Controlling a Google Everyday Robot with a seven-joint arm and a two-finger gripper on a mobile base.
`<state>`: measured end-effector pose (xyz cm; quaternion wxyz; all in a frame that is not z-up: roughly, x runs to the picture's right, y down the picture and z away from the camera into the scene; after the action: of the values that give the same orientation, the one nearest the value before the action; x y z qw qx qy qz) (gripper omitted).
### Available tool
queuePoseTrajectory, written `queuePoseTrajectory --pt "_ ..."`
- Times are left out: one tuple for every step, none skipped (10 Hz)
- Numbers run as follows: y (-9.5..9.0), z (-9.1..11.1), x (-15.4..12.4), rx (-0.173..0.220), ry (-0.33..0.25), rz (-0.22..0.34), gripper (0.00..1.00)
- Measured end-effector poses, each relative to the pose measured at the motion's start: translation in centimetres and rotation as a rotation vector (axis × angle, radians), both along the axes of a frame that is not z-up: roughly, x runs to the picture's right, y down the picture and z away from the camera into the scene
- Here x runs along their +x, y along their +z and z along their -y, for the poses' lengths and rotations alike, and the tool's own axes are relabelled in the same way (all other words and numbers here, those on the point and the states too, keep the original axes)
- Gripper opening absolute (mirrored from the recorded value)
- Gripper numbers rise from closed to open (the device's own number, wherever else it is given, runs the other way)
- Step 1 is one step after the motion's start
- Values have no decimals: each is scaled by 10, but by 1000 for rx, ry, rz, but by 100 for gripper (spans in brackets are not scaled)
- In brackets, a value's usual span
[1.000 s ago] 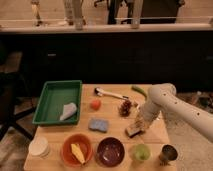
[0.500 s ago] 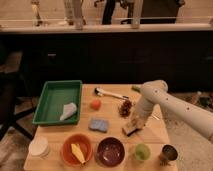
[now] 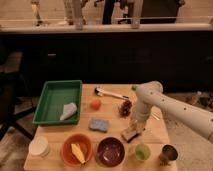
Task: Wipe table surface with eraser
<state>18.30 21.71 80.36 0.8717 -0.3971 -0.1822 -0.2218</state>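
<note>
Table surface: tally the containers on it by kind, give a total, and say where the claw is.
Bowls: 2, orange bowl and maroon bowl
Cups: 2, green cup and metal cup
Trays: 1, green tray
Tubs: 1, white tub
Total: 6
The claw is down at the eraser on the table surface.
</note>
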Motion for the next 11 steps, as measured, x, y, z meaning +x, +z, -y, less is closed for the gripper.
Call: queuePoseTrajectory --pt "1 -3 16 -10 2 -19 0" --pt "3 -5 37 -22 8 -46 0" --pt "6 -6 50 -29 15 -64 0" --pt "11 -4 60 -35 26 -81 0" --pt "18 2 66 -37 39 -90 0" --pt "23 7 66 -37 43 -92 0" --pt "28 13 61 -31 42 -83 0" --pt "31 20 49 -21 40 -65 0" --pt "31 25 39 -12 39 -49 0" --pt "30 28 24 -6 31 -24 0" --pt "29 31 8 0 25 2 0"
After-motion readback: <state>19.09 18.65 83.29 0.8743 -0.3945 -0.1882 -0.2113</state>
